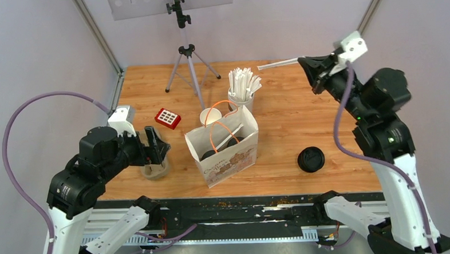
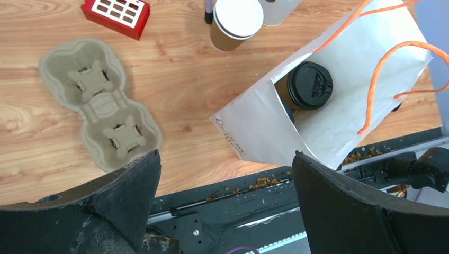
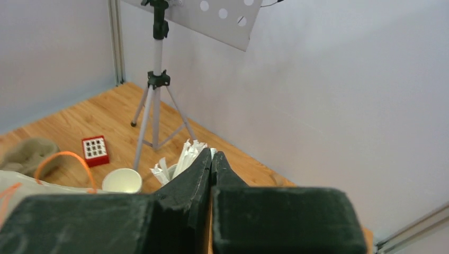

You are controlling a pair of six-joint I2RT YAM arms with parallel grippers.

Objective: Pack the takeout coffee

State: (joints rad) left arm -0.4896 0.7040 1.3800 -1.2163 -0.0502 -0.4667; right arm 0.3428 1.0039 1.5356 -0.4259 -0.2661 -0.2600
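Observation:
A white paper bag point(image 1: 231, 155) with orange handles stands open mid-table. It holds two brown takeout coffee cups with black lids point(image 1: 208, 154) point(image 1: 235, 141); the left wrist view shows one of them point(image 2: 310, 85). Another brown cup point(image 1: 211, 116) stands lidless behind the bag. My left gripper point(image 1: 154, 144) is open and empty above a pulp cup carrier point(image 1: 156, 171), left of the bag. My right gripper point(image 1: 307, 63) is raised at the far right and shut on a paper-wrapped straw point(image 1: 277, 63) that sticks out to the left.
A white cup of wrapped straws point(image 1: 242, 92) stands behind the bag. A black lid pile point(image 1: 310, 159) lies right of the bag. A red block point(image 1: 168, 118) and a tripod point(image 1: 188, 65) are at the back left. The table's front edge has a black rail point(image 2: 238, 190).

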